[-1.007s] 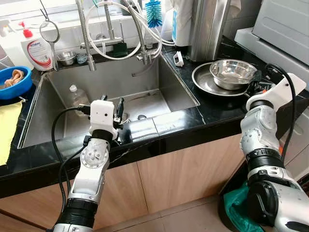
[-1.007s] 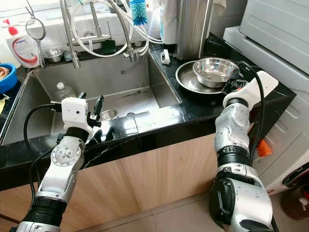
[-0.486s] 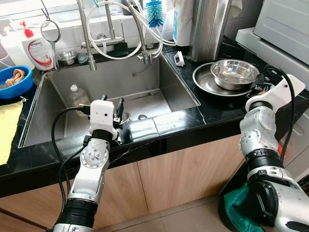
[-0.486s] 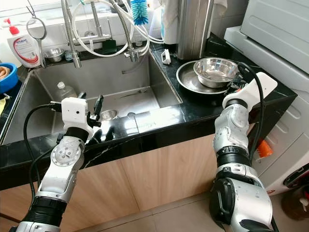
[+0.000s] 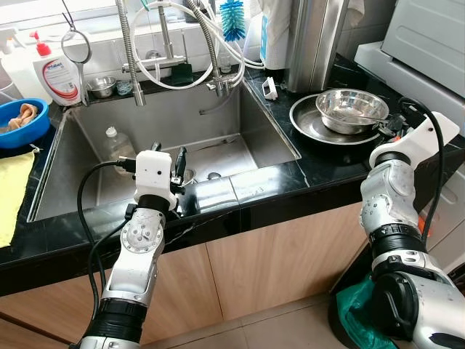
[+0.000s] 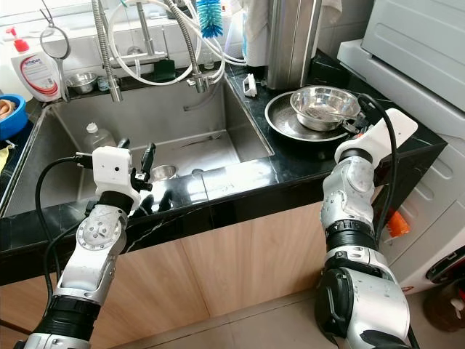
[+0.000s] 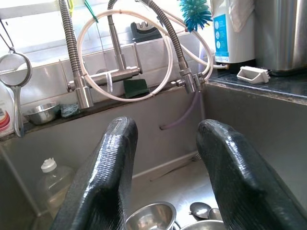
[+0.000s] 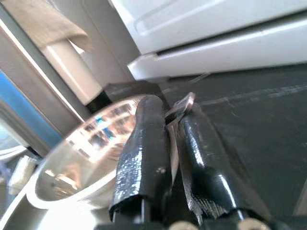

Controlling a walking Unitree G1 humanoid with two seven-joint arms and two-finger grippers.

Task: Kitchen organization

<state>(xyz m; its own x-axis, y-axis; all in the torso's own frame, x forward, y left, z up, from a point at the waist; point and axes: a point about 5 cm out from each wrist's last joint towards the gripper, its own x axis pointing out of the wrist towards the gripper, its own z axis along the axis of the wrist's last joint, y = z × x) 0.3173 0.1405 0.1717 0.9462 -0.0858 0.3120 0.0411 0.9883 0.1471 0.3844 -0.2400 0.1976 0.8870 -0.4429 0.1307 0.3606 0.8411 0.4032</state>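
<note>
Right wrist view: metal utensil handle within right gripper (image 8: pixel 168 129)

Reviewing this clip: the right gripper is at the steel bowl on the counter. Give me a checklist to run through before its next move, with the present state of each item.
1. Right gripper shut on a metal utensil's handle: ok, fingers pinch the handle.
2. Bowl sits inside the steel plate: ok.
3. Plate rests fully on the black counter: ok.
4. Left gripper open, holding nothing, above the sink: ok.
5. Bowl empty: cannot tell.
6. Grip firm enough to lift: cannot tell.
</note>
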